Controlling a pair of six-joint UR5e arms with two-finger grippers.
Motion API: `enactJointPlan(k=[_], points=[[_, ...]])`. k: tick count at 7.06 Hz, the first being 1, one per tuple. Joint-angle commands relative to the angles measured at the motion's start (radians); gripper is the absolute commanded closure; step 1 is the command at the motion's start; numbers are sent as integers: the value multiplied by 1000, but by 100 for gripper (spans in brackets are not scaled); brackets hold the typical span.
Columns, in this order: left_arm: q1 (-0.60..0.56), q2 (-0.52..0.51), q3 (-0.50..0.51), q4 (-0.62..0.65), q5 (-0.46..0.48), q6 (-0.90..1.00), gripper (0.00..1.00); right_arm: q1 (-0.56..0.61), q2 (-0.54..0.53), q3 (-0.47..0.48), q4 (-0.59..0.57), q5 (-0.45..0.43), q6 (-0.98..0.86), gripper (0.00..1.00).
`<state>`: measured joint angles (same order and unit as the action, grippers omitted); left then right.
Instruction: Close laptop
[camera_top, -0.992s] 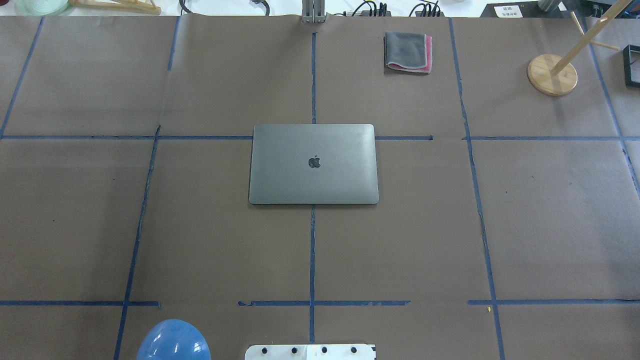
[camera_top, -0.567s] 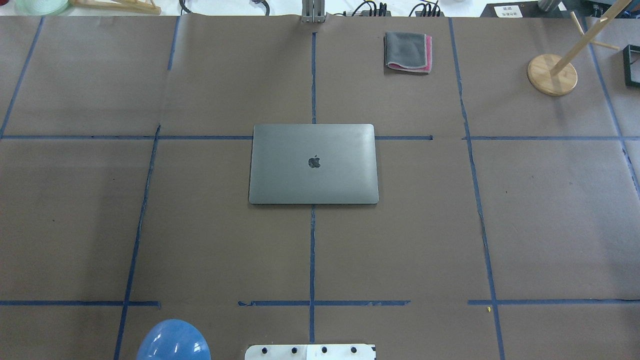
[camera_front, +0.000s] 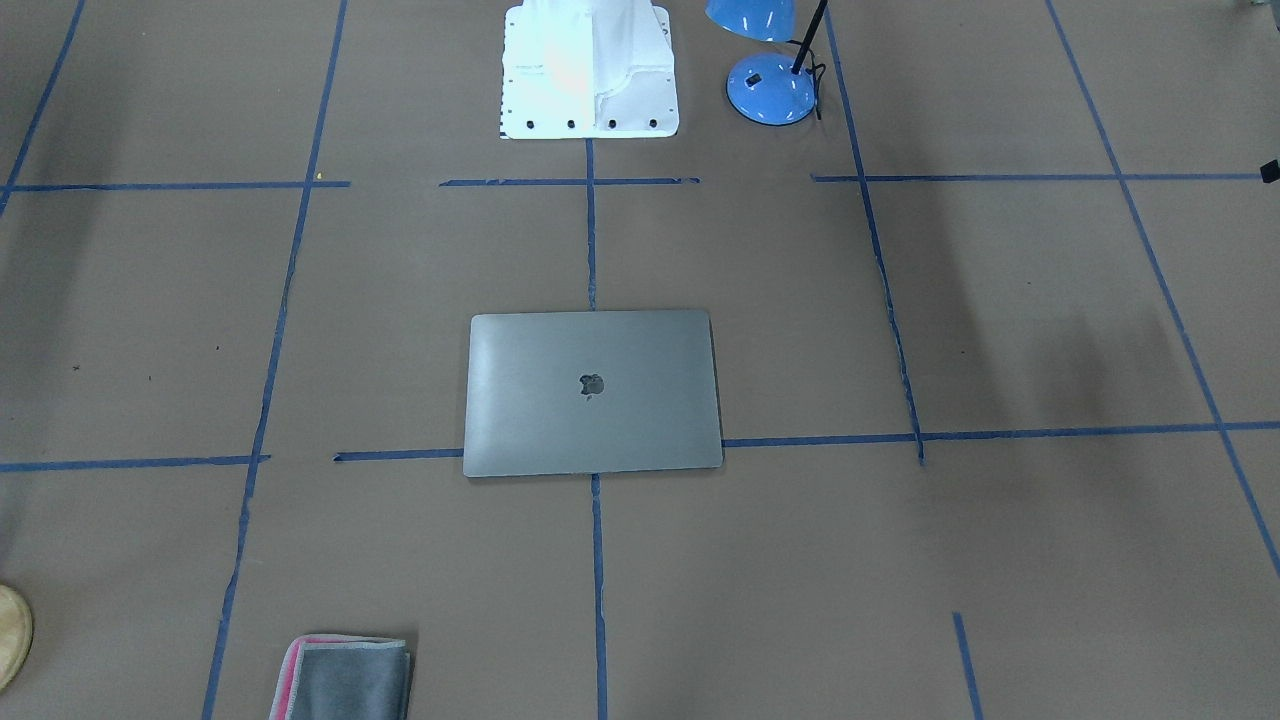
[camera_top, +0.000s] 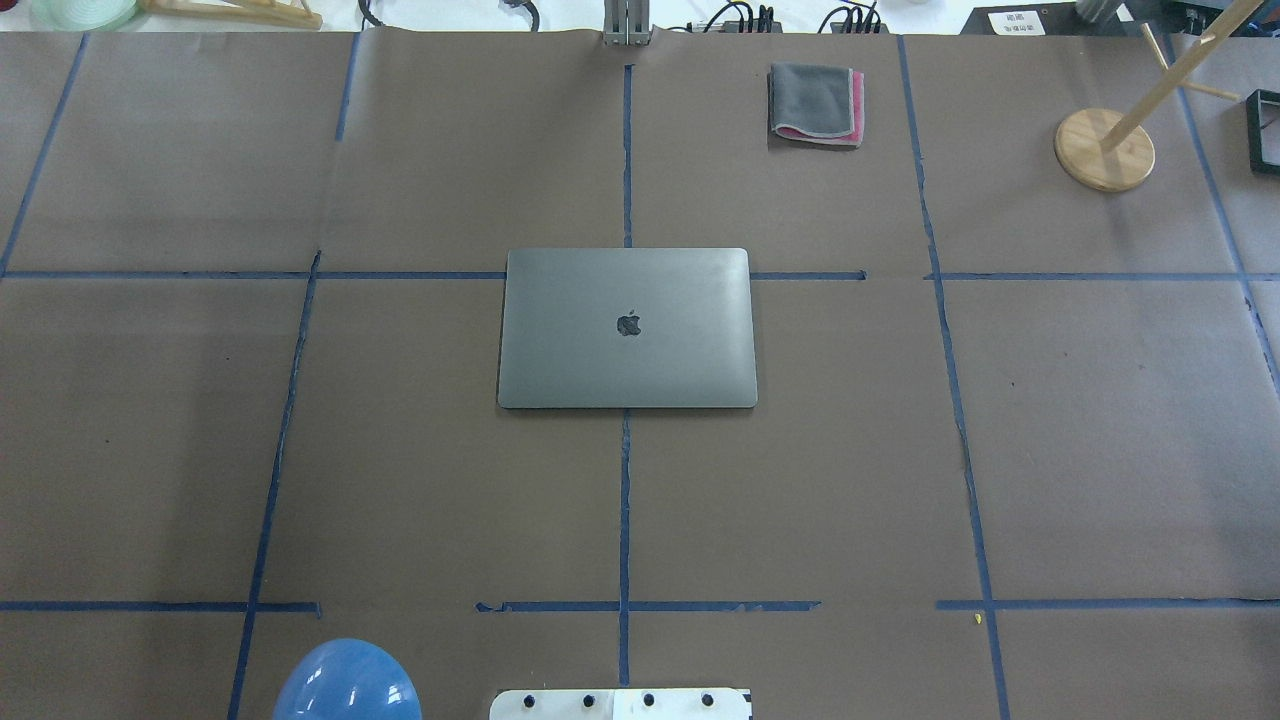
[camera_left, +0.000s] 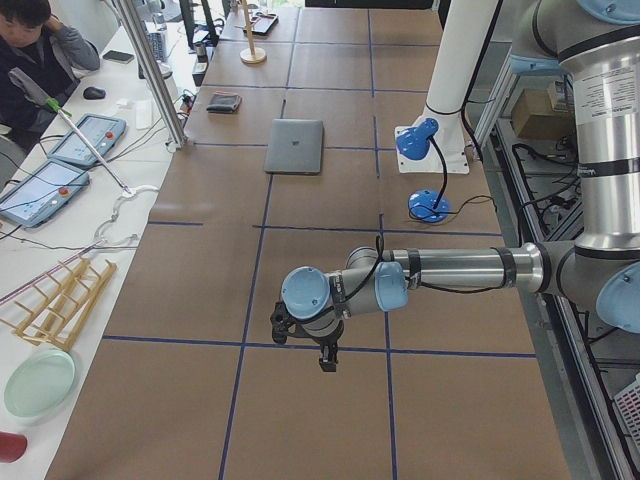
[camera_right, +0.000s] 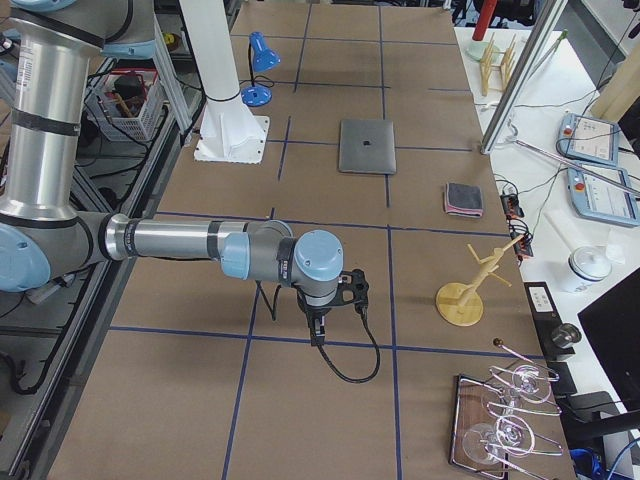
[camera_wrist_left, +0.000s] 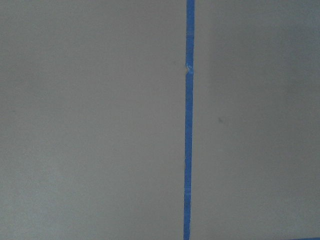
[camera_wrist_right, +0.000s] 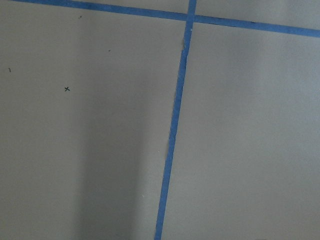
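Observation:
The space-grey laptop (camera_top: 627, 328) lies flat in the middle of the table with its lid down and the dark apple logo facing up. It also shows in the front view (camera_front: 592, 392) and, small, in both side views (camera_left: 295, 146) (camera_right: 367, 146). My left gripper (camera_left: 327, 362) hangs above the brown paper far out at the table's left end. My right gripper (camera_right: 318, 335) hangs above the paper far out at the right end. Both show only in the side views, so I cannot tell whether they are open or shut. Both wrist views show only paper and blue tape.
A folded grey-and-pink cloth (camera_top: 816, 104) lies at the far side, right of centre. A wooden stand (camera_top: 1104, 148) is at the far right. A blue desk lamp (camera_front: 771, 88) stands beside the white robot base (camera_front: 588, 70). An operator (camera_left: 30, 60) sits behind the far edge.

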<state>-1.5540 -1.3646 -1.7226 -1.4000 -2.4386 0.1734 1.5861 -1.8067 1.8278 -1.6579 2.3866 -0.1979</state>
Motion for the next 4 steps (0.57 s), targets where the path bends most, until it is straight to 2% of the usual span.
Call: enactJointPlan(k=[1,4], points=[[0,-2,0,-1,0,0,0,0,0,1,0,0,0,0],[0,-2,-2,-1,1,3,0,0,0,-1,0,0,-2,0]])
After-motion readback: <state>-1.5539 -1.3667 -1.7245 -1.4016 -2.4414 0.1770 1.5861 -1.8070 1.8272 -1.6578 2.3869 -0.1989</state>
